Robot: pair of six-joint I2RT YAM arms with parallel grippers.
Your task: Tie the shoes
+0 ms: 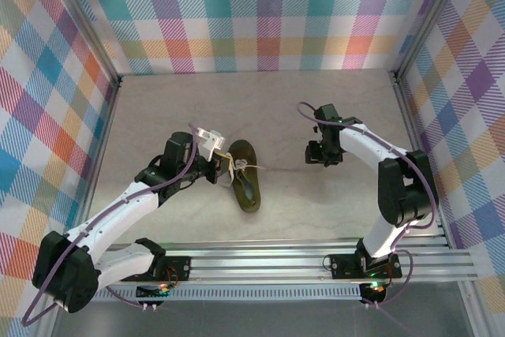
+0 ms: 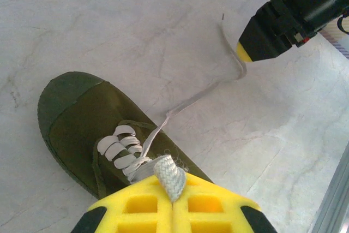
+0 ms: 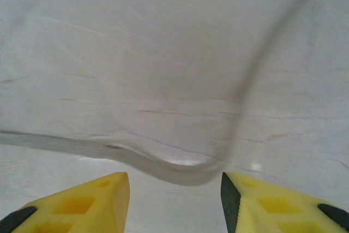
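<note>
Bare table (image 1: 316, 116) around the shoe (image 1: 246, 187); left claw (image 2: 173, 203) clenched on a lace (image 2: 166, 175), right claw (image 3: 174, 184) released.

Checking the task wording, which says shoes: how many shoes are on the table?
1. One olive-green shoe lies mid-table, beside the left end effector, which pinches its lace. Nothing here could hide another.

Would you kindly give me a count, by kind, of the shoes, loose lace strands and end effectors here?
Shoes: 1, the olive-green shoe.
Lace strands: 2, the held lace end in the shut left end effector, and the trailing lace strand before the open right end effector.
End effectors: 2.
Total: 5.
</note>
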